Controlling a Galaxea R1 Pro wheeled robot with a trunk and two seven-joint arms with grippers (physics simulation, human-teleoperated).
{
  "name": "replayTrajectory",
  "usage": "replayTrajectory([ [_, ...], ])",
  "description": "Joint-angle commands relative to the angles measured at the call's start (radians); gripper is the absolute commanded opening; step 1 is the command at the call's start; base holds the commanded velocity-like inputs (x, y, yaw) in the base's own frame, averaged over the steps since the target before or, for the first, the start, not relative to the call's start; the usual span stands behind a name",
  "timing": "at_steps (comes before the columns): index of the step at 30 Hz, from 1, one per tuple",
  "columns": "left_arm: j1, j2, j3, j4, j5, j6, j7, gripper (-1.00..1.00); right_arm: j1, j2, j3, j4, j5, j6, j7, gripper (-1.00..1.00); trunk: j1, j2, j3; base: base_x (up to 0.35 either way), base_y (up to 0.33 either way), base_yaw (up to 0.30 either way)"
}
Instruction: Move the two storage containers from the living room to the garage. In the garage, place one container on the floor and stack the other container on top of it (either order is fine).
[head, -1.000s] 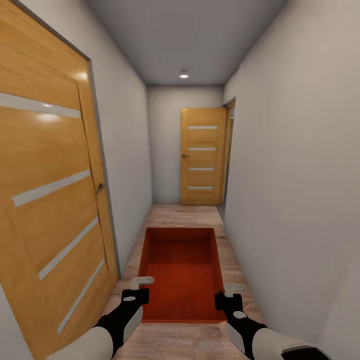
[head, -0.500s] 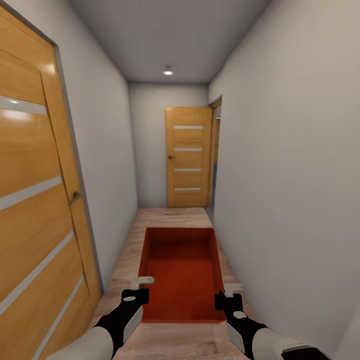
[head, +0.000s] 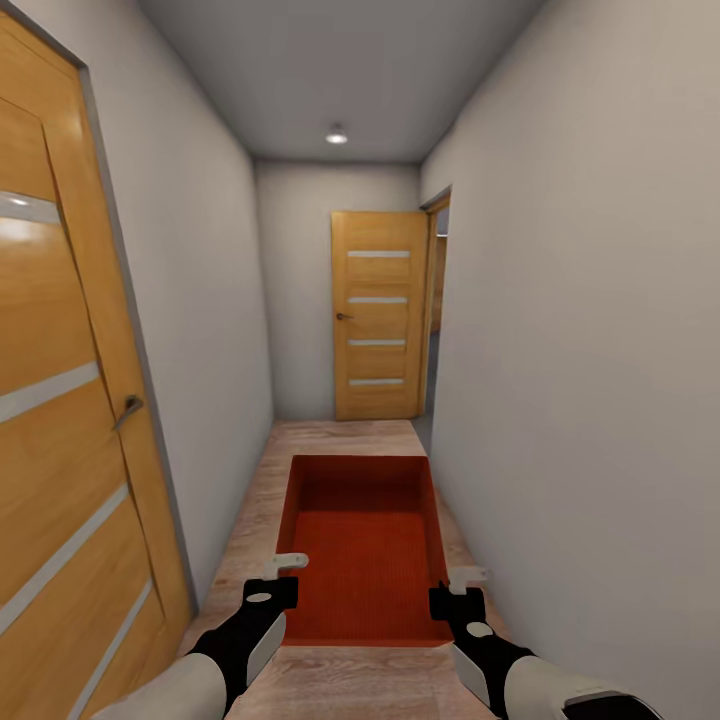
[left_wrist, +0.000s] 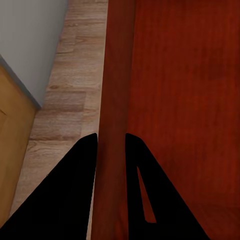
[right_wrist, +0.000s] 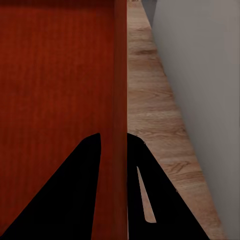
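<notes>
Red-orange container (head: 365, 545), finely ribbed inside. Light wood-plank floor (head: 345, 438). Honey-wood doors (head: 378, 315) with pale horizontal strips. Off-white walls (head: 580, 330), grey ceiling (head: 340, 70). Black grippers (head: 462, 602), white arms.

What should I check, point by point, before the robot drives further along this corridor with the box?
1. Left hand closed on one side wall of the red-orange open rectangular storage box: ok.
2. Right hand closed on the opposite wall: ok.
3. Box empty, nothing loose inside: ok.
4. Light wood plank floor ahead free of obstacles up to the far wooden door with pale stripes: ok.
5. Far wooden door shut; dark opening beside it on the right: passable cannot tell.
6. Grey concrete garage floor reached: not ok, planks underneath.
</notes>
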Motion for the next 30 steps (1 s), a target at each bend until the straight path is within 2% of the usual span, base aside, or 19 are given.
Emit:
replayTrajectory([
  [1,-0.001,0.002,0.085,-0.005,-0.017,-0.027,0.015,-1.00,0.000,0.001,-0.054,0.001,0.014,0.002,0.003,-1.00,0.001,-0.001,-0.002,0.322,0.001,0.000],
  [16,-0.001,0.002,0.085,-0.006,-0.017,-0.027,0.013,-1.00,0.000,0.001,-0.054,0.001,0.014,0.001,0.003,-1.00,0.001,-0.001,-0.002,0.321,0.000,0.001],
  [24,-0.001,0.002,0.085,-0.006,-0.017,-0.027,0.013,-1.00,0.000,0.001,-0.054,0.001,0.014,0.002,0.004,-1.00,0.001,-0.001,-0.002,0.322,0.000,0.157],
  [30,-0.001,0.003,0.085,-0.006,-0.017,-0.027,0.011,-1.00,0.000,0.001,-0.054,0.001,0.014,0.000,0.004,-1.00,0.001,-0.001,-0.002,0.322,0.000,0.025],
])
